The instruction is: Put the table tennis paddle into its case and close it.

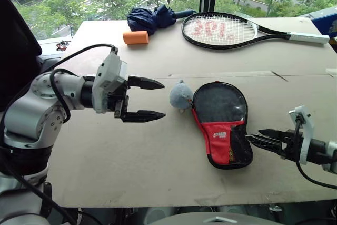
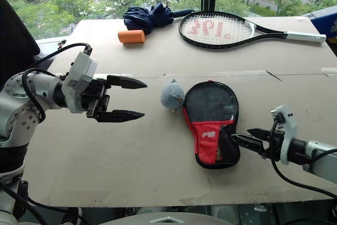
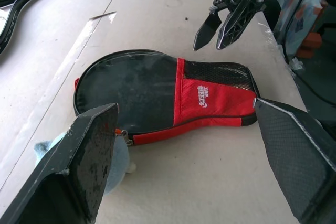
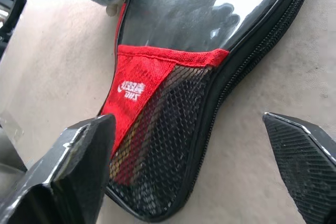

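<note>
My right gripper [image 1: 251, 139], jaws apart and empty, hovers just beside the narrow end of the case [image 1: 221, 122] lying flat mid-table. My left gripper [image 1: 152, 99] is wide, empty. The case looks light, floppy-skinned; I'd pinch its stiff zippered rim.

The case [image 1: 221, 122] lies flat on the table [image 1: 131, 167], towards its near right. A fuzzy ball [image 1: 180, 96] rests just beside the case's far left edge, touching it. The left gripper [image 1: 141, 99] hangs to the left of the ball, apart from it. The right gripper [image 1: 259, 138] sits just right of the case's near end. Along the far edge lie an umbrella [image 1: 151, 17], a roll [image 1: 136, 37] in front of it, and a tennis racket [image 1: 231, 30] to their right.
</note>
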